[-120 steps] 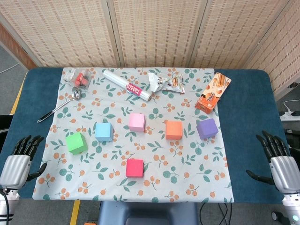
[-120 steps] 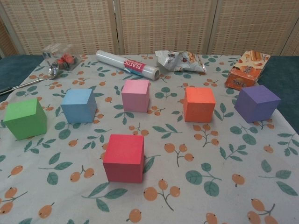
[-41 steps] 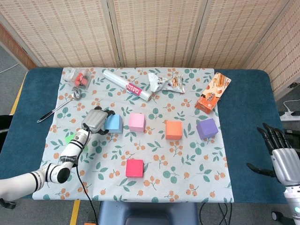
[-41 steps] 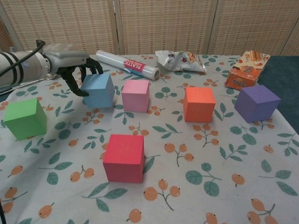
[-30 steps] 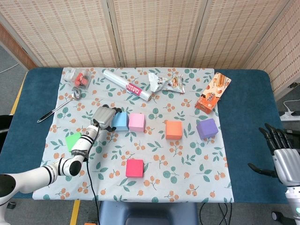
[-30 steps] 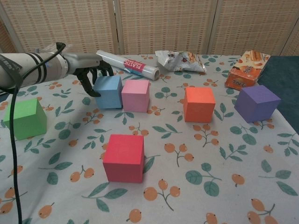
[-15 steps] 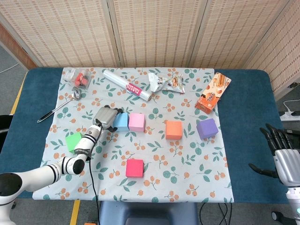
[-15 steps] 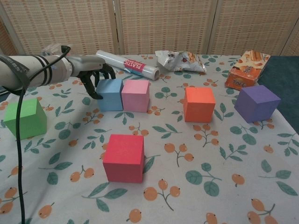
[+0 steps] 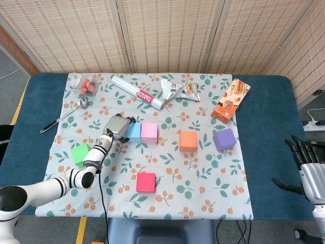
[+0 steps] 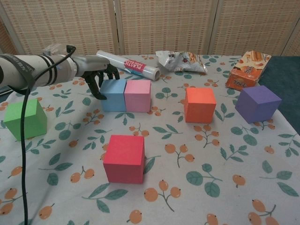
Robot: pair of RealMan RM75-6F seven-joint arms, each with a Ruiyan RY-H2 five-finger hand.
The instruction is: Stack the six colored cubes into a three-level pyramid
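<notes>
Since four seconds ago your left hand (image 10: pixel 97 76) has come in from the table's near edge and slid the blue cube (image 10: pixel 113 94) rightward until it sits flush against the pink cube (image 10: pixel 138 95); the fingers curl over the blue cube's left and back faces, touching it, but whether they truly grip it or only press you cannot tell from either view. Your right hand (image 9: pixel 310 173) rests at the table's right edge, fingers apart, holding nothing. That pair looks like the start of the base row; the orange cube (image 10: pixel 199 104) stands apart to the right, the purple cube (image 10: pixel 257 103) further right, the green cube (image 10: pixel 26 119) off to the left, the red cube (image 10: pixel 124 158) nearest you. Before lifting away, check the two faces line up squarely; ease the fingers off sideways so the blue cube isn't dragged back; then bring a third cube in line, pushing gently to avoid shunting the pair across the cloth (image 10: pixel 220 164).
</notes>
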